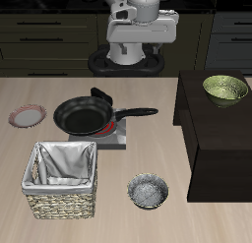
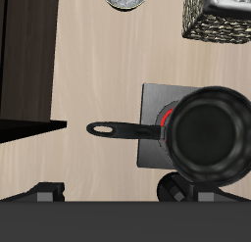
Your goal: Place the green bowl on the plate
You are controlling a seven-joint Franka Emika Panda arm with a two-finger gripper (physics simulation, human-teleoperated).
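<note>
Exterior view: gripper [image 1: 131,58] hangs high at the table's back, jaws spread wide, holding nothing. Green bowl [image 1: 225,88] sits on the dark cabinet [image 1: 212,139], well apart from the plate [image 1: 28,116].

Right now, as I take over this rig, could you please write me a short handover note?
Pincer: it holds nothing; the views do not show whether it is open or shut. It hangs high behind the handle of the black frying pan on the small stove.
Green bowl: upright on top of the dark cabinet, untouched.
Plate: bare on the table, beyond the frying pan from the cabinet.
Done: nothing yet.
Left: reach the bowl, grasp it, carry it over the pan and set it on the plate.
</note>
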